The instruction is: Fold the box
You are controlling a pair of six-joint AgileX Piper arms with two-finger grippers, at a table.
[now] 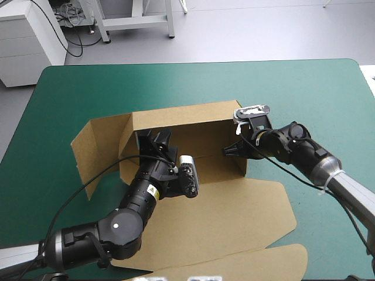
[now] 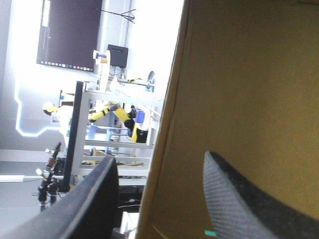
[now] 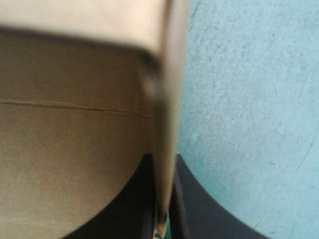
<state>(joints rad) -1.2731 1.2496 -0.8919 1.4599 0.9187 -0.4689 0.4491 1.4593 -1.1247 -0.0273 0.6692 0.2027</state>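
Brown box (image 1: pixel 211 126) half-raised on teal-green cover (image 1: pixel 176 82), left fingers (image 2: pixel 239 199) spread in front of its wall, right fingers (image 3: pixel 199 214) pinching its wall

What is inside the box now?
Inside the box: bare floor and one finger of right gripper, pinching a wall. The left arm covers some floor.

You're working in a lab: your table (image 1: pixel 176 88) wears a teal-green cover, and beyond its far edge a white drawer cabinet (image 1: pixel 26 41), a metal frame (image 1: pixel 135 22) and loose cables (image 1: pixel 69 16) stand on grey floor (image 1: pixel 234 35).
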